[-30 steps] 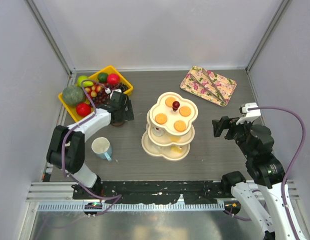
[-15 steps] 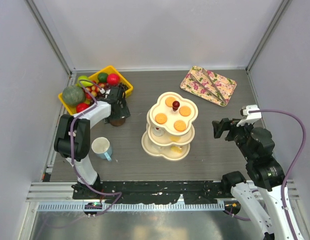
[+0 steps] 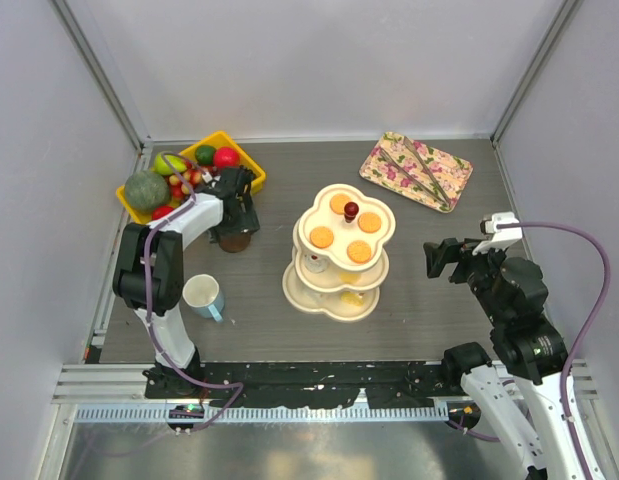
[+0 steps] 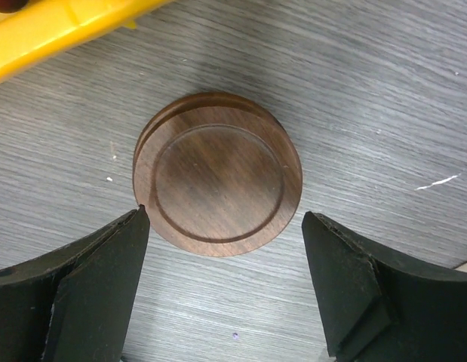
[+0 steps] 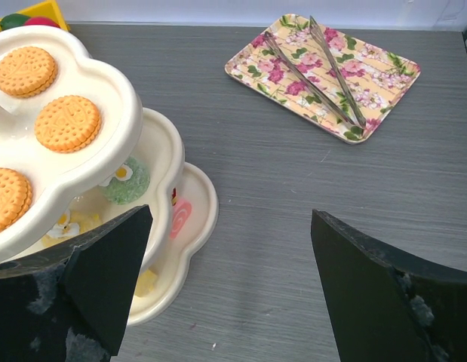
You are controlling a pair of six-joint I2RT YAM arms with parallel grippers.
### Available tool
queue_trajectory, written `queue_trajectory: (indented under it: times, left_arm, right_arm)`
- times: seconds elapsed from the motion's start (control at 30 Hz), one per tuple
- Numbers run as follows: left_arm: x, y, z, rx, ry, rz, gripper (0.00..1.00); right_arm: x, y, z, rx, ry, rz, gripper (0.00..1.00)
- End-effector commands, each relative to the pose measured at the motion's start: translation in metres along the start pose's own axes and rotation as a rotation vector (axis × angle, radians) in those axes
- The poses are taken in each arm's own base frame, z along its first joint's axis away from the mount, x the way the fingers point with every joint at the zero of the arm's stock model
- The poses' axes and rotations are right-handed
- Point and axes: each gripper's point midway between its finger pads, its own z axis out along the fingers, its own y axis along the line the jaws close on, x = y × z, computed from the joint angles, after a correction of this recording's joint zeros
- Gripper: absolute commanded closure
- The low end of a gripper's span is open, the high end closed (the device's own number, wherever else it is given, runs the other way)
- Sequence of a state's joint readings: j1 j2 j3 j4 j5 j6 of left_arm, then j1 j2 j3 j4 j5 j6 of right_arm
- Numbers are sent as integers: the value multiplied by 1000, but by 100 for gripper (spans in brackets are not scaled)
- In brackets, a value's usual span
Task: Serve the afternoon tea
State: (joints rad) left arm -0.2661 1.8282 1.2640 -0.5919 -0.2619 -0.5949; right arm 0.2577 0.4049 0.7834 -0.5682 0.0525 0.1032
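The cream three-tier stand (image 3: 329, 295) with its red knob (image 3: 351, 211) is mid-table, with orange biscuits (image 3: 322, 238) on top. In the right wrist view the stand (image 5: 195, 188) holds biscuits (image 5: 67, 123) and a green pastry (image 5: 127, 181) and a pink one (image 5: 180, 215). The dark coaster lies near the yellow bin. My left gripper (image 3: 237, 212) hangs open just above it. In the left wrist view the coaster (image 4: 218, 185) is a brown wooden disc lying partly between the fingers of the gripper (image 4: 224, 219). The pale blue mug (image 3: 203, 296) stands at front left. My right gripper (image 3: 436, 258) is open and empty, right of the stand (image 5: 231, 215).
The yellow bin of fruit (image 3: 244, 160) sits at back left, its edge (image 4: 67, 26) close behind the dark coaster. A floral tray (image 3: 417, 170) with metal tongs (image 5: 316, 68) lies at back right. Grey walls enclose the table.
My left arm has lowered its gripper slightly over the dark coaster. The right gripper has barely moved.
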Motion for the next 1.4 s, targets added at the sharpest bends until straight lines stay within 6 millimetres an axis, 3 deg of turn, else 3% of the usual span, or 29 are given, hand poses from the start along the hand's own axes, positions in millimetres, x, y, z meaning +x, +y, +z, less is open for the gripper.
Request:
queue_trajectory:
  times: [0.0,0.23,0.43,0.67,0.93,1.37]
  left_arm:
    - [-13,-13,-12,87,-28,11,12]
    - [-18,-36,-19,204,-15,33,17]
    - [-9,-49,-8,265,43,3,18]
    - [24,-54,2,320,144,-34,19]
    - [65,-47,-6,384,217,-75,21]
    - [141,-20,-53,458,260,-32,21]
  right_arm:
    - [-14,-1,0,7,-65,-11,7]
    - [-14,-1,0,6,-65,-10,6]
    - [-14,-1,0,3,-66,-11,7]
    - [-16,-1,-2,4,-76,-11,7]
    - [-20,-1,-4,5,-85,-12,7]
    - [-20,1,-3,-6,-82,-11,7]
